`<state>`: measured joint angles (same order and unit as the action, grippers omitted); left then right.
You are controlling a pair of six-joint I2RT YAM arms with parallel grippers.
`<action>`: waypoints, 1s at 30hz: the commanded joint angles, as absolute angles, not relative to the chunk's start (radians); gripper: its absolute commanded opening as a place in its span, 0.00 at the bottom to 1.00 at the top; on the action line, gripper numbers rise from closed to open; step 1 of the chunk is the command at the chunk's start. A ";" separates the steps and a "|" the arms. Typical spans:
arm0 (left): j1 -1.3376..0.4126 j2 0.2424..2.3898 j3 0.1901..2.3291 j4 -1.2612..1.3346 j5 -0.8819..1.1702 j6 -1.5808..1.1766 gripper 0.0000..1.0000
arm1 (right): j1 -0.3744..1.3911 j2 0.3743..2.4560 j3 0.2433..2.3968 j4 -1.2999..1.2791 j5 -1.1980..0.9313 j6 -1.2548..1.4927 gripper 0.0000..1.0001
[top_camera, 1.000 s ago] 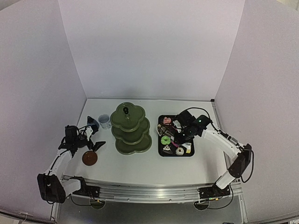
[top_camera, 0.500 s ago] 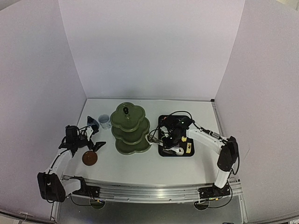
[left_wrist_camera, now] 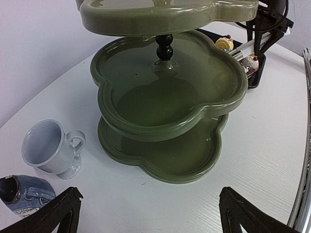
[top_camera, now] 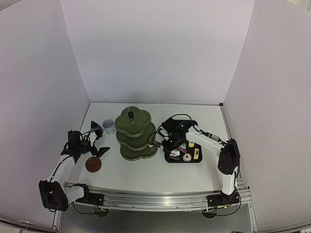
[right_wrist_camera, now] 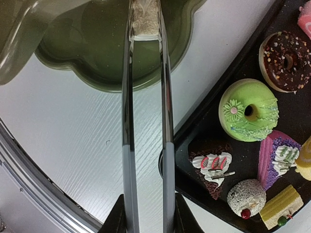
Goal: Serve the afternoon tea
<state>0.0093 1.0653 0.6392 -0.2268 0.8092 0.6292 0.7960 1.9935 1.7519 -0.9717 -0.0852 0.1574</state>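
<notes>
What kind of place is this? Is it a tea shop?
Probably a robot lab, not a shop: plain white walls box in one white table, and the left arm and right arm are bolted to its near edge.

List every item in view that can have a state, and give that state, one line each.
stand: upright, visible tiers bare
cup: upright, empty
jug: beside cup, contents unclear
tongs: squeezed on a white pastry, over a stand tier
tray: holding pastries
left pincer: open, empty
right pincer: shut on the tongs
</notes>
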 commanded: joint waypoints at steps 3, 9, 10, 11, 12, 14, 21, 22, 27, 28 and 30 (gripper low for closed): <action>0.006 1.057 0.644 -0.218 0.807 0.645 1.00 | 0.812 2.006 1.802 -0.953 -0.074 0.129 0.19; 0.006 1.060 0.646 -0.221 0.807 0.649 0.99 | 0.812 1.998 1.794 -0.955 -0.069 0.131 0.36; 0.006 1.060 0.646 -0.221 0.806 0.649 0.99 | 0.812 1.995 1.794 -0.954 -0.067 0.132 0.37; 0.006 1.060 0.647 -0.222 0.805 0.650 1.00 | 0.812 1.992 1.794 -0.956 -0.066 0.133 0.38; 0.006 1.060 0.647 -0.223 0.805 0.651 1.00 | 0.813 1.987 1.793 -0.956 -0.064 0.133 0.38; 0.006 1.061 0.647 -0.225 0.806 0.655 1.00 | 0.812 1.973 1.789 -0.959 -0.065 0.135 0.38; 0.006 1.062 0.649 -0.235 0.802 0.665 1.00 | 0.812 1.886 1.736 -0.989 -0.079 0.141 0.38; 0.006 1.062 0.648 -0.236 0.802 0.666 1.00 | 0.813 1.871 1.726 -0.993 -0.079 0.143 0.38; 0.006 1.066 0.648 -0.237 0.805 0.670 0.99 | 0.812 1.822 1.694 -1.035 -0.056 0.153 0.37; 0.006 1.066 0.649 -0.237 0.805 0.671 1.00 | 0.812 1.818 1.692 -1.048 -0.045 0.155 0.37; 0.006 1.066 0.649 -0.238 0.807 0.673 1.00 | 0.812 1.811 1.687 -1.074 -0.022 0.160 0.37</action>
<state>0.0093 1.0659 0.6392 -0.2364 0.8078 0.6554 0.8078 1.8721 1.6993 -1.0202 -0.0656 0.1440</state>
